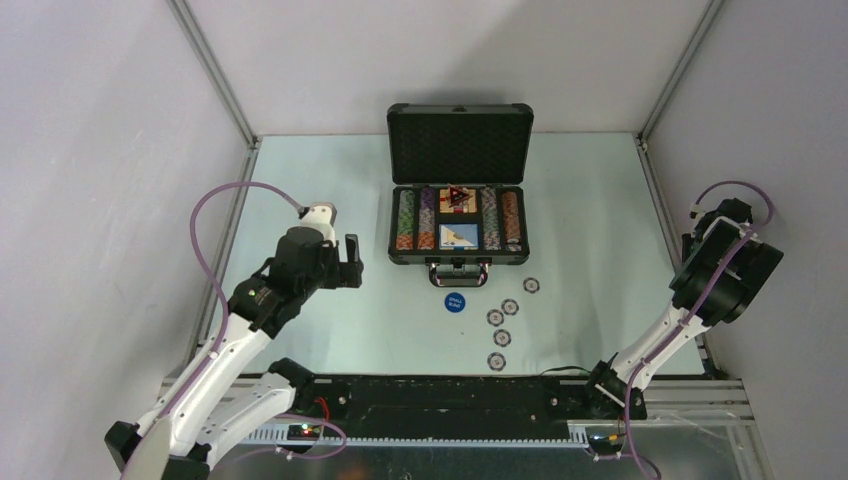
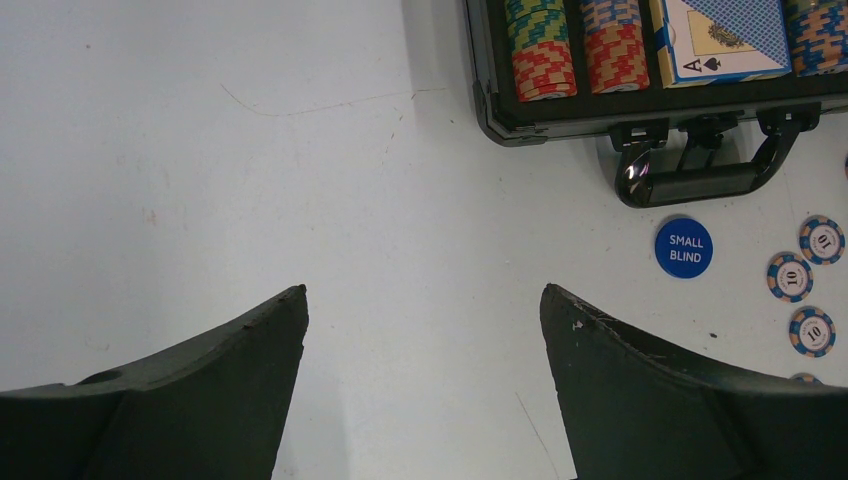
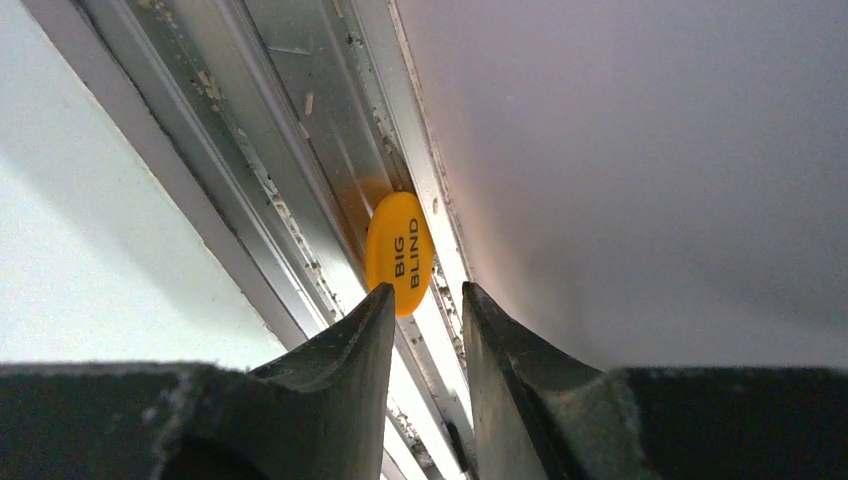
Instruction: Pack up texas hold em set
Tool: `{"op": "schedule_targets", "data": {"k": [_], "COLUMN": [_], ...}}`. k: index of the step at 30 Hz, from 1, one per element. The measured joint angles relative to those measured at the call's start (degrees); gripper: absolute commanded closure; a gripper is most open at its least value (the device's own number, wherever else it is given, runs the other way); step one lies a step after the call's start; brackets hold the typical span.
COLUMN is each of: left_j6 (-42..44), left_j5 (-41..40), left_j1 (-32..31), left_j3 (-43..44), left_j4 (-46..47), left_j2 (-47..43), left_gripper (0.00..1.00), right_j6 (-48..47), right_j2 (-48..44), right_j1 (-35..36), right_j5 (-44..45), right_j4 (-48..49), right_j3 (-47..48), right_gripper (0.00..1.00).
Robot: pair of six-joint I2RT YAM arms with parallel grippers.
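Grey walls (image 1: 100, 150) enclose a pale table (image 1: 330, 330) bearing the open briefcase (image 1: 459, 145).

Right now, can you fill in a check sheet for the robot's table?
Surface: pale table, faintly scratched.
Job's things: briefcase open, chip rows and card deck inside; five loose chips and blue SMALL BLIND button in front of it; orange BIG BLIND button in the metal rail by the wall.
Clutter: nothing seen.
Grippers: left gripper fingers wide open, empty; right gripper fingers nearly together at the orange button, grip unclear.
Cables: purple cables loop along both arms.
Surroundings: plain walls, metal frame posts.
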Motion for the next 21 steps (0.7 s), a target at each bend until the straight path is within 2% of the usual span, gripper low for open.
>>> {"op": "schedule_targets", "data": {"k": [14, 21], "left_j6": [0.00, 0.00], "left_j5": [0.00, 0.00], "left_j1": [0.00, 0.00], "left_j3": [0.00, 0.00], "left_j4": [0.00, 0.00], "left_j2": [0.00, 0.00], "left_gripper": [0.09, 0.09], "right_j6": [-1.29, -2.21], "right_j2": [1.66, 1.66], "right_j1": [-0.20, -1.18], "right_j5": [-0.63, -4.11], "right_j4": [1.49, 1.81], "right_j3": [0.44, 0.44], "right_gripper": [0.63, 0.64]}}
